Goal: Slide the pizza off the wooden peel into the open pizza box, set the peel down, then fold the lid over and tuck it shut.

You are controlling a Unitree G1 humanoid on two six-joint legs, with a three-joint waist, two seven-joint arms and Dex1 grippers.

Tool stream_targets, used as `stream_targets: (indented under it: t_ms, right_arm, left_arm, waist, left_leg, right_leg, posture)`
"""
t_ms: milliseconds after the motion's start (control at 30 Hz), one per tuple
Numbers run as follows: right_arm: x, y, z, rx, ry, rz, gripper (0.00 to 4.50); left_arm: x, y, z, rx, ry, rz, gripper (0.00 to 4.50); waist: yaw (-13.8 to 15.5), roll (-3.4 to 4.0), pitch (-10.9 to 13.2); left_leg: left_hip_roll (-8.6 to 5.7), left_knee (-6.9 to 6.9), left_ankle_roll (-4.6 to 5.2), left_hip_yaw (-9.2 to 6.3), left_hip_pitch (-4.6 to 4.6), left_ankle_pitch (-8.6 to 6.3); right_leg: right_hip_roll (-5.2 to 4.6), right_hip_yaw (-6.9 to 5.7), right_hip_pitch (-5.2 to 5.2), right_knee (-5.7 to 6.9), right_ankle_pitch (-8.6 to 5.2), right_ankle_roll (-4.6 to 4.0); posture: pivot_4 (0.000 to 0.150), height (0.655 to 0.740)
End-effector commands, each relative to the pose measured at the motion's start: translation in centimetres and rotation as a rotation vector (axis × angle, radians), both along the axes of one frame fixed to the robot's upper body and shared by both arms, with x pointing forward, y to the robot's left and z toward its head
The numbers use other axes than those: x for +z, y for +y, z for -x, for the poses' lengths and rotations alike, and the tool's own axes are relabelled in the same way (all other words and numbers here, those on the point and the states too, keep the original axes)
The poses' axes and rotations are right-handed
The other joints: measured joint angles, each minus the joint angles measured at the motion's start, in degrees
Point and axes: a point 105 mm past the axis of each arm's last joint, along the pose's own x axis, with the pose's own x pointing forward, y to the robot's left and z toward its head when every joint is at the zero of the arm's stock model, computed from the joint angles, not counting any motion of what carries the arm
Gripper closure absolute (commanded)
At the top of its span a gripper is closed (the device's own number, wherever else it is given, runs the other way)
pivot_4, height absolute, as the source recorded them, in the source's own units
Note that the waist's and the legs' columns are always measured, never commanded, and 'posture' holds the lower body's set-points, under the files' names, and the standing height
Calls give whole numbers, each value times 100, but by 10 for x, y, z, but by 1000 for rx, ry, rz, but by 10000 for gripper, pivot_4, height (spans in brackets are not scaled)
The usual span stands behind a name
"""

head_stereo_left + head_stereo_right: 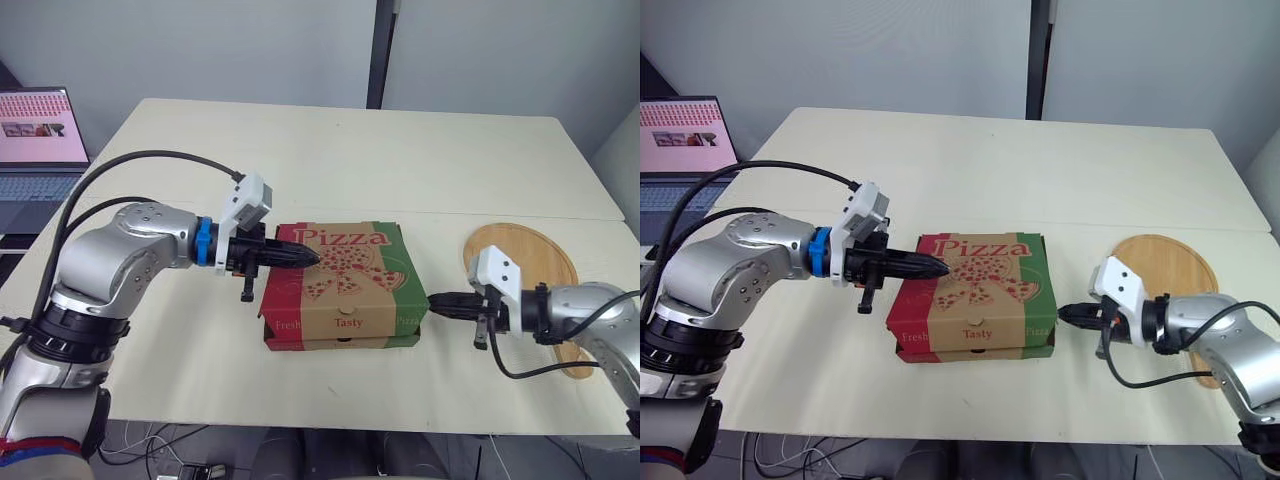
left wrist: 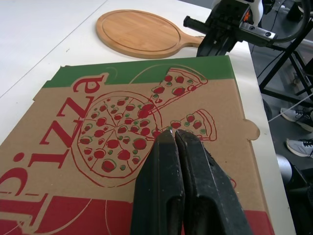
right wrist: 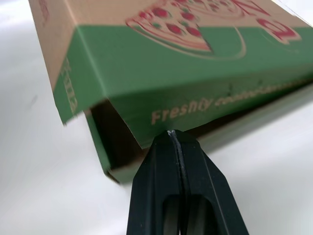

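The pizza box (image 1: 345, 290) lies on the table with its printed lid folded over; its green side flap (image 3: 195, 93) hangs loose outside the box wall. My left gripper (image 1: 312, 257) is shut, its tips hovering above the lid's left part (image 2: 171, 137). My right gripper (image 1: 433, 300) is shut too, its tip touching the lower edge of the green side flap at the box's right side. The round wooden peel (image 1: 535, 270) lies flat and bare to the right of the box, behind my right arm.
An open laptop (image 1: 40, 140) stands at the far left beside the table. The cream table (image 1: 350, 150) stretches wide behind the box. A seam between two tabletops runs along the right half (image 1: 520, 215).
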Motion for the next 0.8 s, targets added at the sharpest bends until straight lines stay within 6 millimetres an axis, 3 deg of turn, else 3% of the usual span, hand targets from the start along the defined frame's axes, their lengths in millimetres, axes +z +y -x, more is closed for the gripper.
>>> stream_targets:
  t_ms: [33,267,367,400,567,667,800]
  right_arm:
    - [10,13,2,14,-24,-46,45000]
    - [7,3,3,-21,-21,-13,45000]
    - [11,-18,4,-47,-15,30,45000]
    - [17,-26,4,-60,-23,40,43197]
    - [48,-34,10,-36,-69,10,28453]
    - [56,-15,21,58,-89,-15,16744]
    - [47,8,26,142,-135,23,2539]
  left_arm:
    - [3,-5,1,-28,-32,-8,44584]
    - [-1,-10,3,-42,-30,-10,44584]
    - [-3,-9,2,-46,-38,-24,44584]
    - [-4,-10,2,-49,-39,-25,44907]
    - [-6,-9,0,-53,-39,-31,45000]
    - [-7,-9,0,-56,-35,-34,45000]
    - [-10,-10,-1,-68,-36,-43,45000]
  waist:
    - [4,0,0]
    - [16,0,0]
    - [23,0,0]
    - [23,0,0]
    - [11,0,0]
    - [8,0,0]
    - [15,0,0]
  left_leg:
    - [0,0,0,-1,0,0]
    - [-1,1,0,-2,-1,0]
    - [-3,1,0,-2,-2,0]
    - [-4,1,0,-1,-2,0]
    - [-1,2,0,-3,1,0]
    - [1,2,0,-4,2,0]
    - [2,3,0,-6,1,0]
  right_leg:
    - [0,0,0,0,0,0]
    - [0,0,0,0,0,0]
    - [-1,0,1,0,0,0]
    - [-2,1,2,-1,0,0]
    - [1,0,5,0,0,0]
    - [4,1,5,1,0,0]
    - [4,-1,5,1,0,0]
  posture:
    - [1500,7400]
    - [1500,7400]
    - [1500,7400]
    - [1500,7400]
    - [1500,7400]
    - [1500,7400]
    - [1500,7400]
